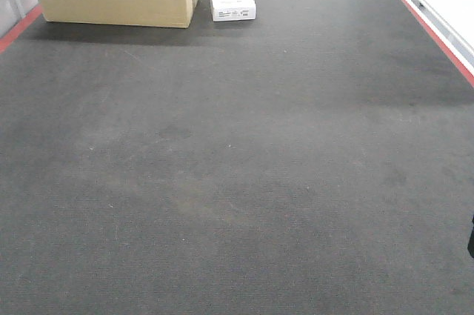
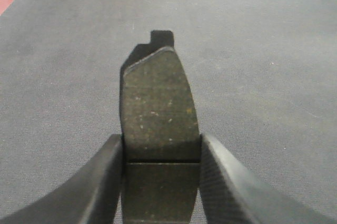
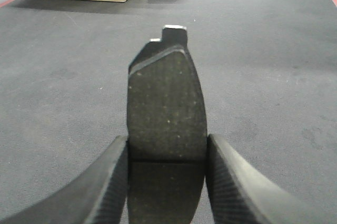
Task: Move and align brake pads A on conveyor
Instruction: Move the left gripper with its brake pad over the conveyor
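Grip looks firm: left gripper (image 2: 161,147) clenches the left pad (image 2: 158,97), right gripper (image 3: 167,147) the right pad (image 3: 166,97), both above the conveyor (image 1: 237,181); lower each flat, long edges parallel, release gently.

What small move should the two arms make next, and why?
Probably lower both arms toward the conveyor and set the pads down side by side. The left gripper is shut on the left brake pad and the right gripper on the right brake pad, each held by its long edges near the centre groove. The front view shows no pad lying on the belt yet.
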{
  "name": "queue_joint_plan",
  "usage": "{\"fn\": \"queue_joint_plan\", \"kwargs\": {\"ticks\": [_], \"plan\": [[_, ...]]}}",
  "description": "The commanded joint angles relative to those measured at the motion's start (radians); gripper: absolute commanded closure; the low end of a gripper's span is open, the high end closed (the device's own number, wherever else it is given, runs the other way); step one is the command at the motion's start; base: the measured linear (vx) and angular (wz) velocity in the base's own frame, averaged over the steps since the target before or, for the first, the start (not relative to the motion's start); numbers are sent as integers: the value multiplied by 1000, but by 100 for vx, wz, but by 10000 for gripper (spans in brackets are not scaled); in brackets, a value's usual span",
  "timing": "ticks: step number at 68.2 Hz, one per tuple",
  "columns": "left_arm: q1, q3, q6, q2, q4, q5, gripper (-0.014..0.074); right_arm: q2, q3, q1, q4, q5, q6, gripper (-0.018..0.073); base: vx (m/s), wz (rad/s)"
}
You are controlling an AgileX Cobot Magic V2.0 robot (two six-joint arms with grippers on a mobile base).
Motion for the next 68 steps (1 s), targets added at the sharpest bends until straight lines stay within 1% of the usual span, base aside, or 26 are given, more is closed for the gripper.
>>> {"fn": "queue_joint_plan", "kwargs": {"ticks": [1, 51, 57, 63, 68], "plan": [[-3, -29, -2, 6, -8, -99, 603, 2, -29, 0, -15, -95, -8, 566, 0, 0], [-3, -29, -2, 6, -8, -100, 603, 2, -29, 0, -15, -97, -8, 566, 0, 0], [-3, -29, -20, 6, -8, -89, 603, 2, -29, 0, -15, -97, -8, 566, 0, 0], [-3, -32, -31, 23, -6, -102, 602, 2, -29, 0, -15, -97, -8, 566, 0, 0], [-3, -54, -31, 78, -6, -104, 601, 2, -29, 0, -15, -97, -8, 566, 0, 0]]}}
